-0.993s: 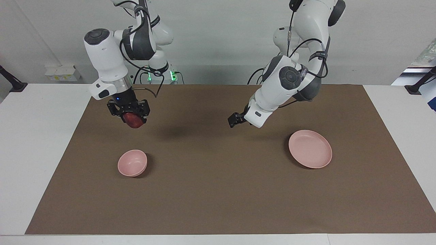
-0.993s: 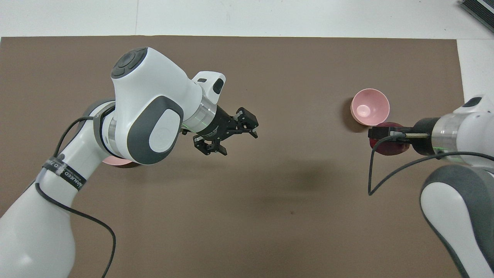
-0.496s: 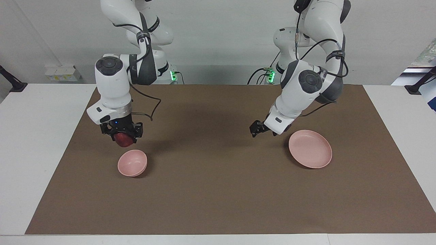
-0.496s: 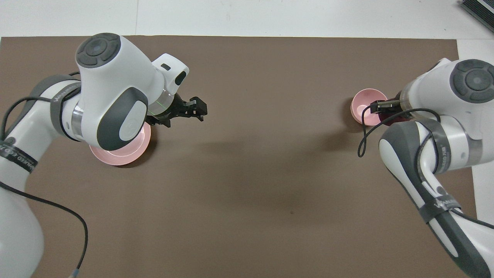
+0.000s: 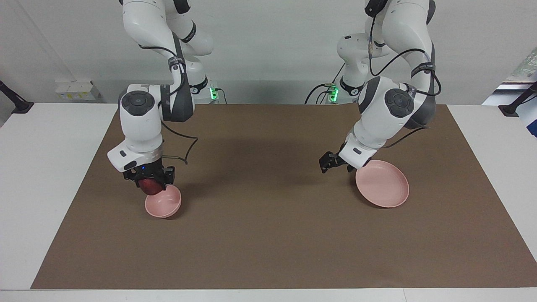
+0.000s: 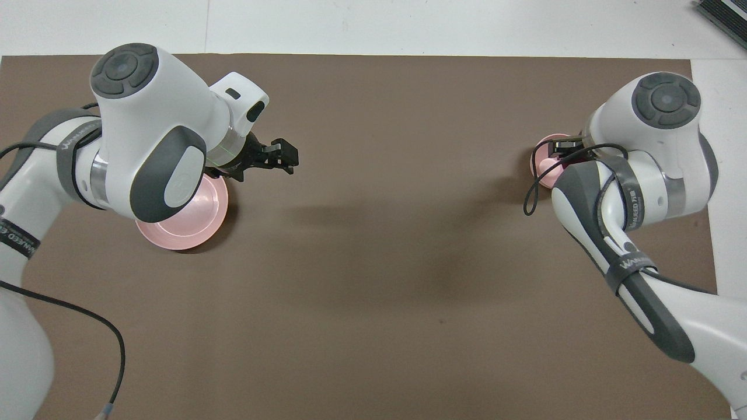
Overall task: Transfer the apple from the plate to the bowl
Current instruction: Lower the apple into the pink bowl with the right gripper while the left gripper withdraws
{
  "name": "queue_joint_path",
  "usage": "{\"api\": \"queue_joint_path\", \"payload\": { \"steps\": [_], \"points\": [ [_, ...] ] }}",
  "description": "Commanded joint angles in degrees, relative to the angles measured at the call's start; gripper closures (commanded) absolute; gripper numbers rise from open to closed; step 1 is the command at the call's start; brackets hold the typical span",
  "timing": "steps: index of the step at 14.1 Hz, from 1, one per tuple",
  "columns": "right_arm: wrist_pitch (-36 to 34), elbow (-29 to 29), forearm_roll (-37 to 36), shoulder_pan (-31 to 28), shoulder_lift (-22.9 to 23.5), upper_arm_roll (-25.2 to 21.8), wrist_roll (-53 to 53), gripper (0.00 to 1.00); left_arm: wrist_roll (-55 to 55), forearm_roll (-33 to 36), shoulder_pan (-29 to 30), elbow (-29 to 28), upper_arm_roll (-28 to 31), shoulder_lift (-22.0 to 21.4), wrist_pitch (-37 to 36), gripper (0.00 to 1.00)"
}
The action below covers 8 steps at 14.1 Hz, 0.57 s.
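We read this as a robot lab. Two white arms [image 5: 142, 113] bolted at a white counter [image 5: 42, 176]. Brown mat [image 5: 268, 235], bare wall.

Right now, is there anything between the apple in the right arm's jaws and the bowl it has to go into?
Nothing visible. The right gripper holds the apple just above the bowl, at its rim nearer the robots. The bowl looks empty. The left gripper waits beside the plate.
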Motion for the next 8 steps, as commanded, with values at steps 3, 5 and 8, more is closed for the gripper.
{"api": "queue_joint_path", "payload": {
  "steps": [3, 5, 8],
  "points": [
    [2.5, 1.2, -1.1, -0.3, 2.3, 0.4, 4.0, 1.00, 0.3, 1.3, 0.1, -0.8, 0.0, -0.6, 2.8, 0.00],
    [3.6, 1.2, -0.6, -0.4, 3.2, 0.4, 4.1, 1.00, 1.3, 1.3, 0.6, -0.8, 0.0, -0.8, 3.1, 0.00],
    [3.9, 0.9, 0.0, -0.6, 3.6, 0.4, 4.1, 0.85, 6.4, 1.1, -0.4, -0.7, 4.2, -1.6, 2.6, 0.00]
  ]
}}
